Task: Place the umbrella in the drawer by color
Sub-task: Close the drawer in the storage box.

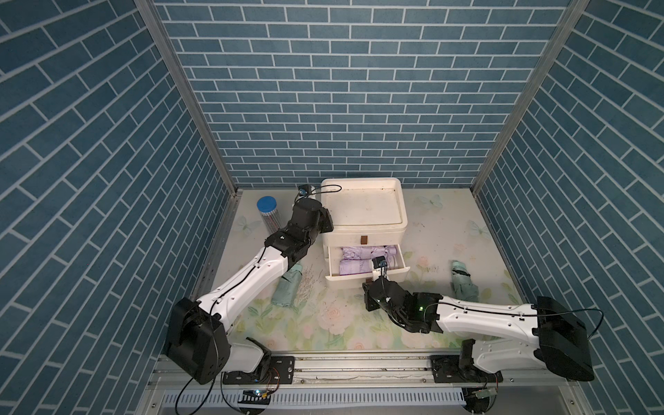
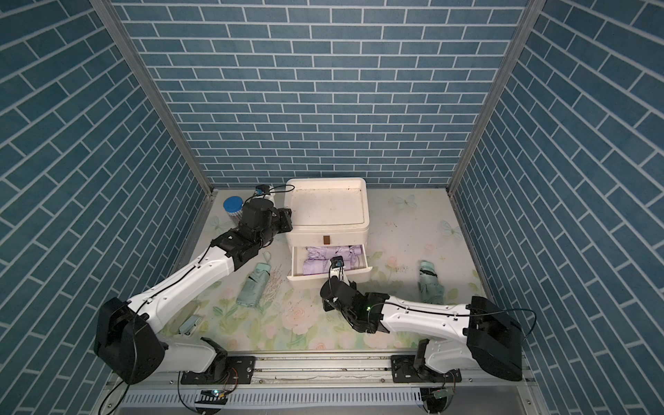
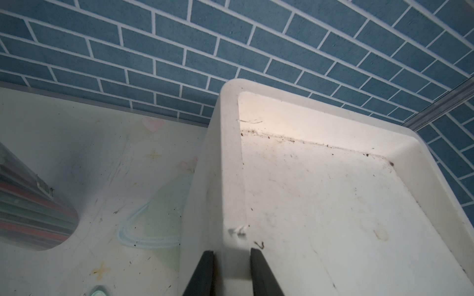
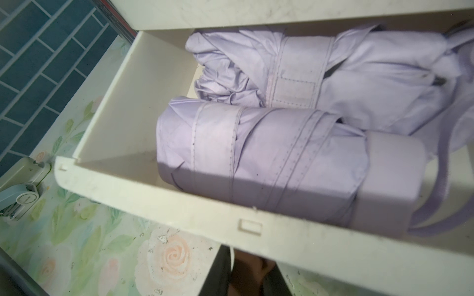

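— What sort of place is shown?

— A robot test booth in a lab, dressed up as a corner of a home.

— What is that judged from?

— Panels [image 1: 341, 90] printed with blue brick are held between bare metal posts [image 1: 187, 97]. A left arm [image 1: 248, 276] and a right arm [image 1: 481, 316] are bolted to a metal rail [image 1: 359, 366] along the front edge, and a small circuit board [image 1: 256, 393] is left exposed below it.

— And the homely part?

— The tabletop is covered with a flowered mat [image 1: 323, 323], and a small white chest of drawers [image 1: 345, 233] is set at the back.
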Motion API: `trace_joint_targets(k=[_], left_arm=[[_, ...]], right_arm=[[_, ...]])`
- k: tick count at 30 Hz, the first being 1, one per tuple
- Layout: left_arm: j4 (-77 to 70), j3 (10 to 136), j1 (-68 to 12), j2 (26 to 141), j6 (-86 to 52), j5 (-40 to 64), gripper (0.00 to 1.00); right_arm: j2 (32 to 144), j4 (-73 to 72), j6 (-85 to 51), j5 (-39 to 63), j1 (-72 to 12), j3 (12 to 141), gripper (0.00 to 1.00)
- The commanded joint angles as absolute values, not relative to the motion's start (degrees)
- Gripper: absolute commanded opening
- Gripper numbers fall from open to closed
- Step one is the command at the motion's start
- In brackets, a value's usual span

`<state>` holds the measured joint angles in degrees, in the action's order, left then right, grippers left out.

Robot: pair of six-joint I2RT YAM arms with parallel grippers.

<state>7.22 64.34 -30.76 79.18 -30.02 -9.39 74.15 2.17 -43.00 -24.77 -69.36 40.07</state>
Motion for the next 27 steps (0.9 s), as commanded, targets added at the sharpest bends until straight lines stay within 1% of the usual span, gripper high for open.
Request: trace_joint_targets(k=[1, 3, 5, 12, 15, 16, 18, 19, 21, 27], left_arm=[[15.5, 61.8, -32.7, 79.3, -29.0, -2.7, 0.03], [15.6, 61.9, -33.0, 79.4, -29.4, -2.3, 0.00], [15.8, 61.9, -33.2, 79.2, -30.0, -2.0, 0.00], [16.4, 61.8, -33.6, 78.7, -30.7, -1.8, 0.00], [16.8, 62.0, -33.6, 78.4, -30.7, -1.6, 0.00], [16.9, 62.0, -33.7, 78.3, -30.8, -1.4, 0.00], [17.0, 62.0, -33.9, 78.1, -30.6, -1.2, 0.00], [17.1, 62.0, -34.1, 78.1, -30.5, -1.0, 0.00], [17.2, 62.0, -34.5, 78.1, -30.5, -0.7, 0.00], [16.9, 62.1, -35.4, 77.8, -31.2, 0.8, 0.00]], right_arm=[[74.9, -5.3, -39.5, -28.7, -66.1, 43.9, 0.20], [75.3, -6.8, -38.7, -27.7, -65.5, 43.9, 0.18], [75.8, -8.8, -37.8, -26.7, -65.0, 44.2, 0.17], [78.9, -10.6, -35.8, -26.3, -64.0, 47.2, 0.18], [81.0, -11.6, -35.5, -26.5, -62.4, 47.2, 0.25], [81.5, -12.7, -35.4, -26.7, -61.8, 46.9, 0.30], [82.4, -15.5, -34.7, -27.0, -61.1, 45.7, 0.45], [82.7, -17.3, -34.1, -27.1, -60.9, 45.0, 0.49], [83.2, -20.0, -33.2, -27.3, -60.4, 44.3, 0.53], [83.6, -23.0, -31.3, -29.4, -58.9, 44.0, 0.57]])
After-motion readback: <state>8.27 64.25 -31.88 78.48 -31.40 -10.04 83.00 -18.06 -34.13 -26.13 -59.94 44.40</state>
